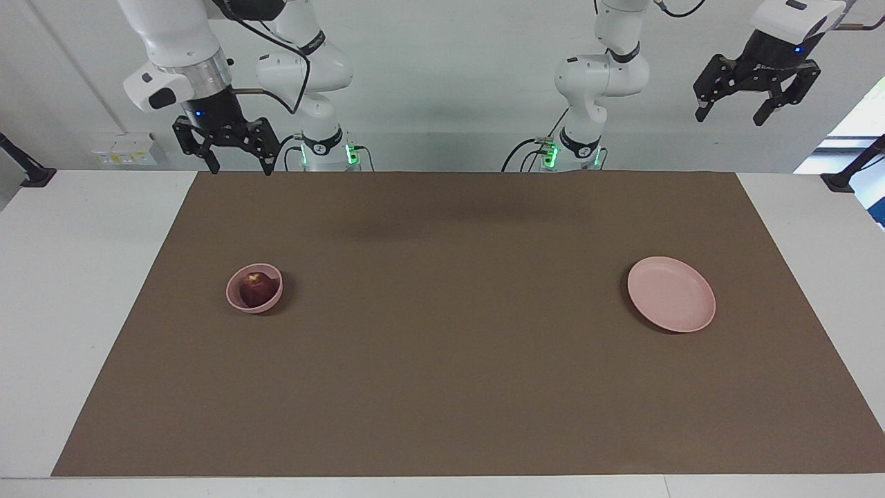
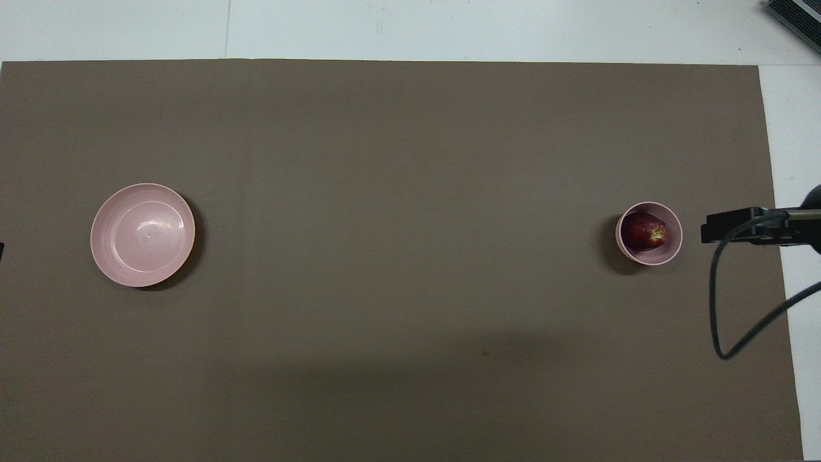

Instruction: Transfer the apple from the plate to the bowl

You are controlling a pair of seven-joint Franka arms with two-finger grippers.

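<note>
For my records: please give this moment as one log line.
apple: in bowl | plate: bare | both hands: open, raised

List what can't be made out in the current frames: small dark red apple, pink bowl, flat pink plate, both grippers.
- Small dark red apple: its lower part is hidden by the wall of the small deep pale pink bowl in both views.
- Left gripper: out of frame in the overhead view; the facing view shows it open, raised at its own end.
- Right gripper: open in the facing view; overhead, the frame edge cuts it off.
- Flat pale pink plate: fully visible, bare.
</note>
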